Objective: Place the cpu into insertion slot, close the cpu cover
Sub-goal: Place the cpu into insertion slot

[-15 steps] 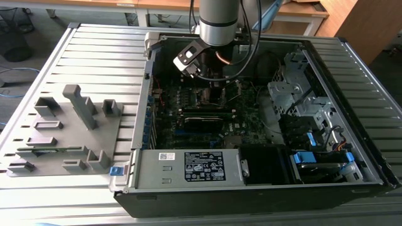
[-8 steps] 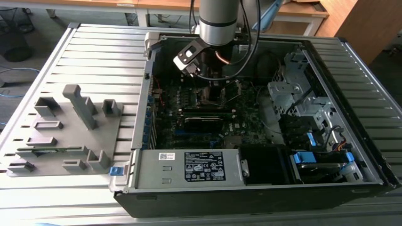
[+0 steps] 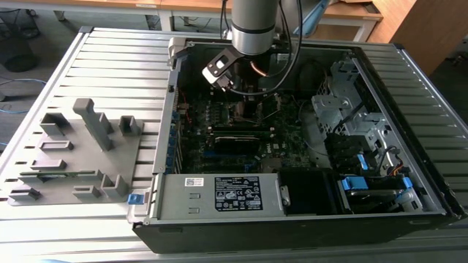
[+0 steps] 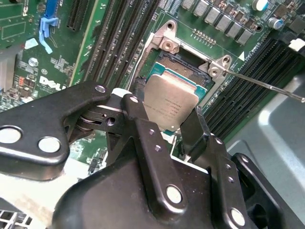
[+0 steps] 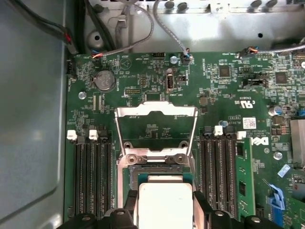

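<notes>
My gripper (image 4: 167, 114) is shut on the cpu (image 4: 169, 101), a thin square chip with a dull silver face, one black finger against each side. The chip hangs tilted just over the insertion slot (image 4: 187, 67), a black socket with a silvery rim on the green board. In the first wrist view the cpu (image 5: 164, 202) sits between the fingers (image 5: 200, 207), directly in front of the slot (image 5: 157, 169). The cpu cover (image 5: 156, 113), a hollow silvery frame, stands flipped open behind the slot. Its thin wire lever (image 4: 267, 85) sticks out sideways. In the exterior view the gripper (image 3: 245, 96) reaches down into the open case.
Long black memory slots (image 5: 93, 176) flank the socket on both sides. The grey power-supply box (image 3: 219, 194) lies at the case's near edge, and a drive cage (image 3: 351, 115) is on the exterior view's right. A grey fixture block (image 3: 80, 153) stands outside the case. Cables (image 5: 143, 24) run along the far wall.
</notes>
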Robot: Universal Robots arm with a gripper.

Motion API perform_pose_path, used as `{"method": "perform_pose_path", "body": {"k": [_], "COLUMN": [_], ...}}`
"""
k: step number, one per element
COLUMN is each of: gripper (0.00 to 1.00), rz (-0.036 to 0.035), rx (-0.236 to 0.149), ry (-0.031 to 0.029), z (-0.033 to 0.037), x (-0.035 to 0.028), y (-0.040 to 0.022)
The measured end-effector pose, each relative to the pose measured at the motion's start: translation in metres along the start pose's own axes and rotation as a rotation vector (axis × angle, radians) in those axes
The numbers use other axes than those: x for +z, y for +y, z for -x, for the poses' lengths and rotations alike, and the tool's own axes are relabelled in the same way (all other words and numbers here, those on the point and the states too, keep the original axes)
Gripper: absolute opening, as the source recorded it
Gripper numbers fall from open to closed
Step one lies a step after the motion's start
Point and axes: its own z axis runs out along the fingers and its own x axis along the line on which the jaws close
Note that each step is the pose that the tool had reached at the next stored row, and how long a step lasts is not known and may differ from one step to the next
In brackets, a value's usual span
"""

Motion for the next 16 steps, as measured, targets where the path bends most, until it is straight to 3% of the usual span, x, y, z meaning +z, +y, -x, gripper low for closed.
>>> {"method": "perform_pose_path", "body": {"k": [10,16], "gripper": [0.54,0.54], "rz": [0.0,0.0001], "rx": [-0.017,-0.017], "ry": [0.0019,0.0039], "z": [-0.0004,-0.0008], "x": [0.009,0.0093], "y": [-0.0007,-0.0007]}}
